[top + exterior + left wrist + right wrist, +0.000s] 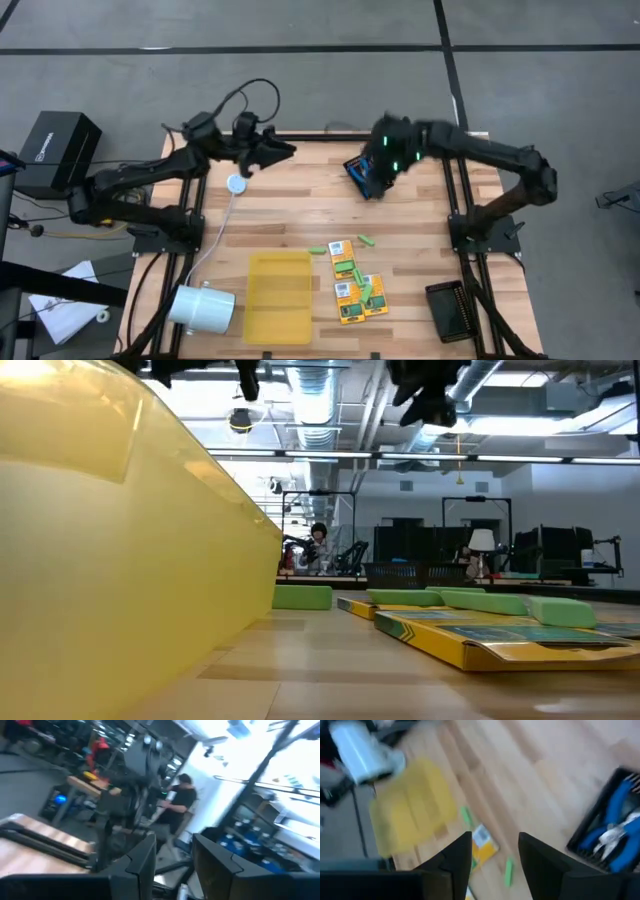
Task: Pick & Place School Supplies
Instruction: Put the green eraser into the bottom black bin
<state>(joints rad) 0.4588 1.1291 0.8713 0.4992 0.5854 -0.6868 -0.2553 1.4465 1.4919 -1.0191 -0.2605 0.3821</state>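
Blue-handled scissors (615,827) lie in a black mesh tray (362,176) near the table's far edge. My right gripper (386,152) hangs open in the air just above that tray; in the right wrist view its fingers (495,865) hold nothing. Three yellow-and-green crayon boxes (342,256) (350,301) (376,295) lie flat on the table toward its near edge. Green sticks (318,249) (368,240) lie on the table by the boxes, and others lie on top of them. My left gripper (272,150) is open and raised at the far left, pointing right, away from all of it.
A flat yellow tray (278,297) lies at the near edge, left of the boxes. A white cylinder (203,307) lies on its side at the near left. A second black mesh tray (450,312) sits at the near right. A white disc with a cable (236,183) lies below the left gripper.
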